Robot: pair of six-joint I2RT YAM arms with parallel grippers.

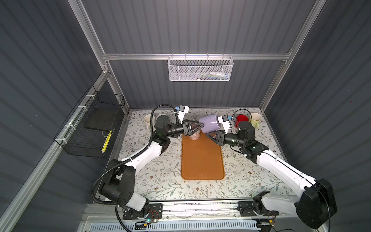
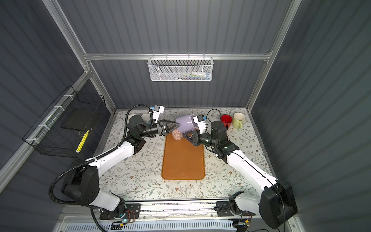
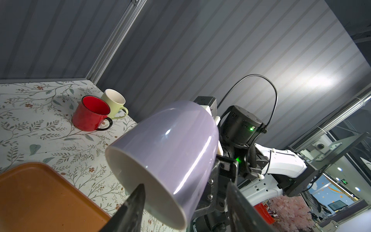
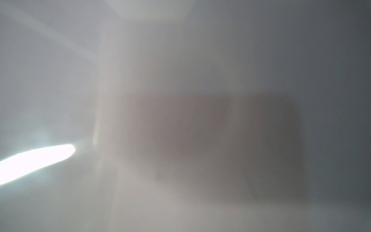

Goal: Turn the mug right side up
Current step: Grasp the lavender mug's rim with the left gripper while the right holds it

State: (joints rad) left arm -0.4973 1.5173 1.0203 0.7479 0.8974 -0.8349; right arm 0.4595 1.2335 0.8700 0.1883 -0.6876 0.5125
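A lavender mug hangs in the air over the far end of the orange tray, lying nearly on its side. In the left wrist view the mug's mouth faces down toward my left gripper. The right gripper is shut on the mug from below; the handle is hidden. My left gripper is open, one finger in front of the mouth, the other outside the wall. The right wrist view is a grey blur.
A pink patterned mug stands on the tray's far end under the left gripper. A red mug and a pale green mug stand at the back right. A cream mug is at the back left. Wire baskets hang on the walls.
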